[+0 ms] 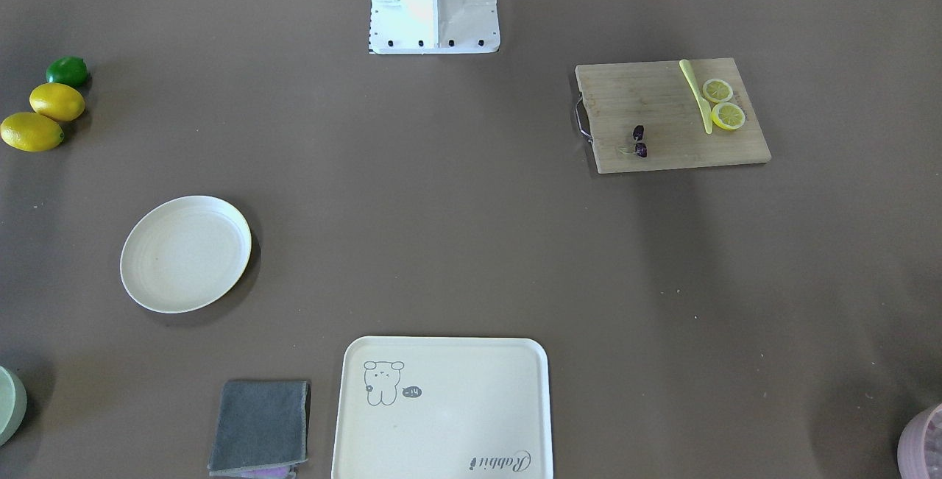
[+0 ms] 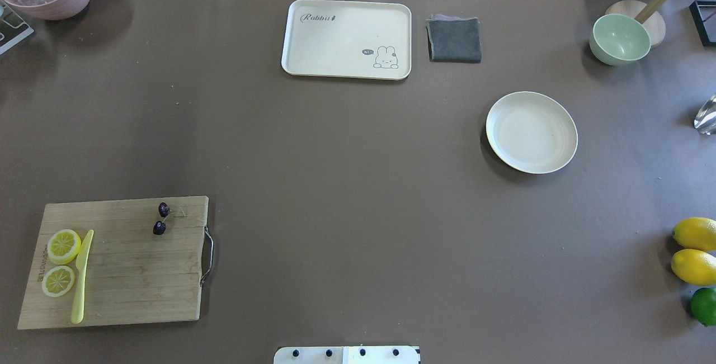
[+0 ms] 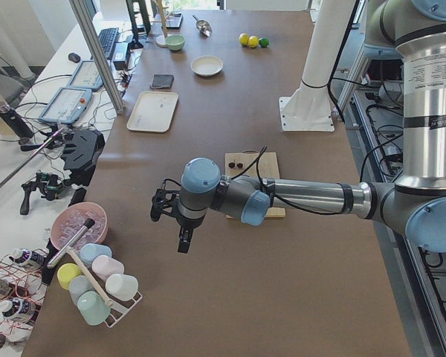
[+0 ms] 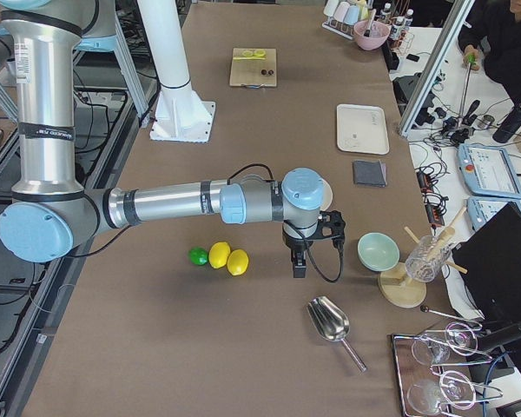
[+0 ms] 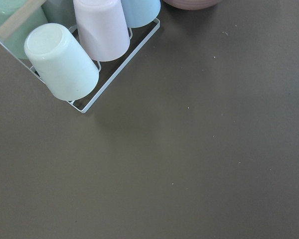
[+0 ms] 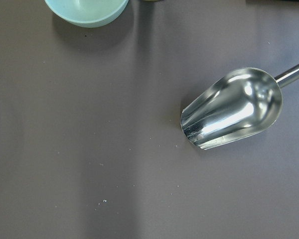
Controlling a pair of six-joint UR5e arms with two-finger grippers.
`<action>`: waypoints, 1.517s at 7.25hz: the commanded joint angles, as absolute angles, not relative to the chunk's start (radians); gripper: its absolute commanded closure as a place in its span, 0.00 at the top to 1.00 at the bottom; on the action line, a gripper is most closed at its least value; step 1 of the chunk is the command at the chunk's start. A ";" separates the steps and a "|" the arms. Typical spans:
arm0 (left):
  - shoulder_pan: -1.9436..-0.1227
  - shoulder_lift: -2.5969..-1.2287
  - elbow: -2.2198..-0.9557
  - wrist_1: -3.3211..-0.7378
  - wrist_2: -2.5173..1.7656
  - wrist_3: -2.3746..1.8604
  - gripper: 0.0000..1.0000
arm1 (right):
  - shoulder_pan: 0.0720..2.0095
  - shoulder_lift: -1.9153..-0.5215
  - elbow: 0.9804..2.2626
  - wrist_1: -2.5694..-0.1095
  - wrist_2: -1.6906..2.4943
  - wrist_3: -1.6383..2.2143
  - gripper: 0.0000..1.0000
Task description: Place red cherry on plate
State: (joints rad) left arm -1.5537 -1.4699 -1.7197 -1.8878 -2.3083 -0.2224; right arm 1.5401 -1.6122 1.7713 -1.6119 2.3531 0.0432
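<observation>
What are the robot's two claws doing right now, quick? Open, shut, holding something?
Left two-finger gripper: cannot tell; it shows only in a side view.
Right two-finger gripper: cannot tell, for the same reason.

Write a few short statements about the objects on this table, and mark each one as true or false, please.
1. The pair of dark red cherries lies on the wooden cutting board. True.
2. The round cream-white plate holds the cherries. False: the plate is empty.
3. The yellow plastic knife lies on the board beside two lemon slices. True.
4. The folded grey cloth lies on the rectangular cream tray. False: it lies on the brown table, beside the tray.
</observation>
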 commanded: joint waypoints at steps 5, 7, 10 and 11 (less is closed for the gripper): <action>-1.554 -1.471 -1.720 -1.888 -2.307 -0.222 0.98 | 1.539 -1.603 1.776 -1.608 2.355 0.043 1.00; -1.551 -1.474 -1.712 -1.887 -2.309 -0.224 0.98 | 1.539 -1.603 1.772 -1.611 2.353 0.043 1.00; -1.551 -1.485 -1.713 -1.887 -2.307 -0.224 0.98 | 1.531 -1.598 1.764 -1.614 2.341 0.078 1.00; -1.554 -1.477 -1.715 -1.888 -2.307 -0.222 0.98 | 1.522 -1.594 1.763 -1.608 2.345 0.095 1.00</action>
